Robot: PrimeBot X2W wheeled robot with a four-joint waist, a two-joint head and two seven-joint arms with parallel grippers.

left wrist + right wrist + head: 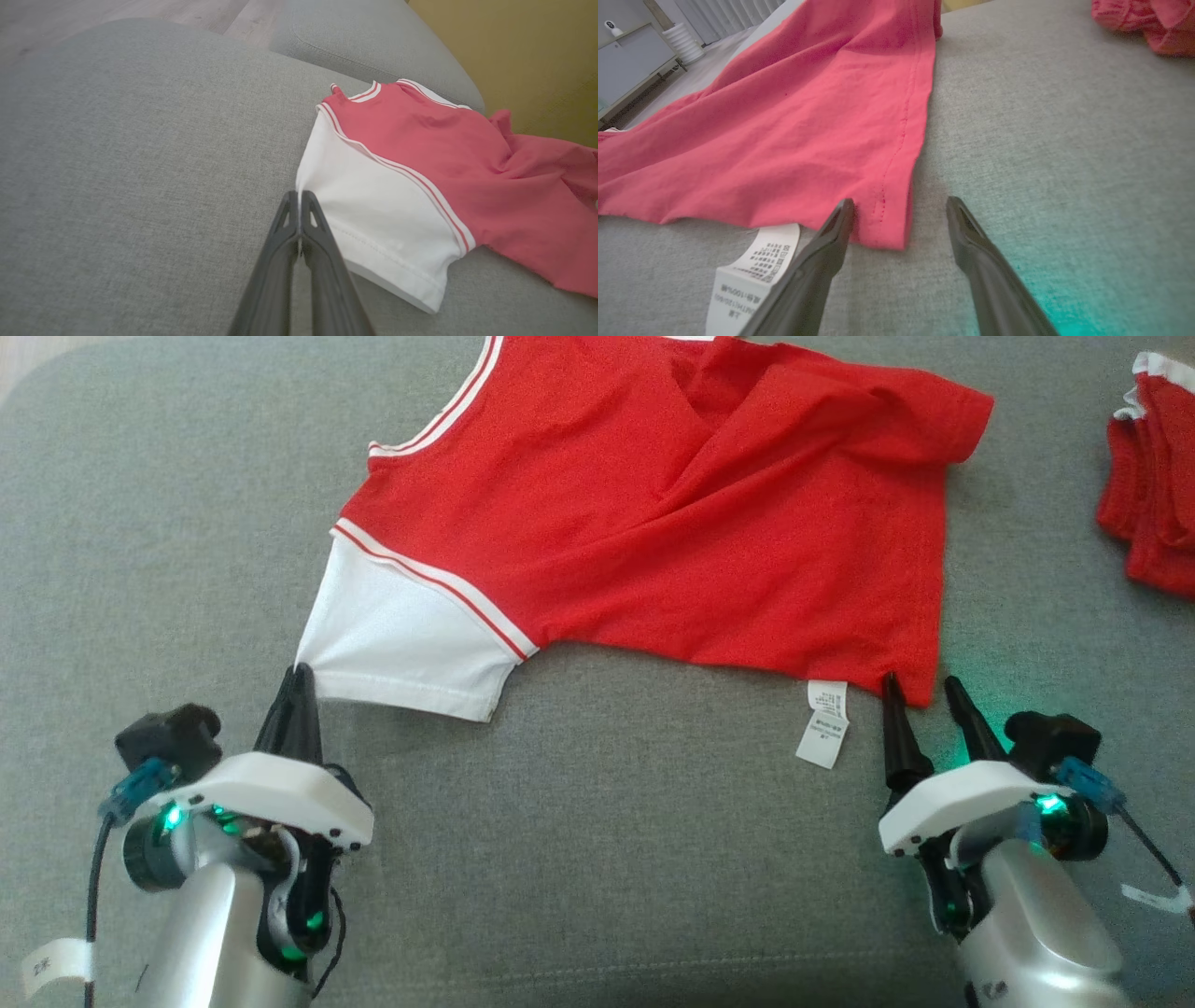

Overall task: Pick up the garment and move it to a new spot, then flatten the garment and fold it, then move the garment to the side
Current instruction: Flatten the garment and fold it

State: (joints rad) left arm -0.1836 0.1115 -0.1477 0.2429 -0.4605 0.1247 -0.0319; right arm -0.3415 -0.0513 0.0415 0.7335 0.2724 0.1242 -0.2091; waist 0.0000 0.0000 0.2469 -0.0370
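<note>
The garment is a red T-shirt with a white sleeve, spread out with some creases on a grey cushion. My left gripper is shut on the sleeve's near corner, and the cloth is drawn to a point at its tips. In the left wrist view, the left gripper has both fingers pressed together at the sleeve edge. My right gripper is open at the garment's near right hem corner. In the right wrist view, that hem corner lies between the right gripper's spread fingers.
A white care label hangs from the hem just left of the right gripper. Another red garment lies bunched at the cushion's far right. Bare grey cushion stretches along the near side and to the left. A yellow wall stands beyond.
</note>
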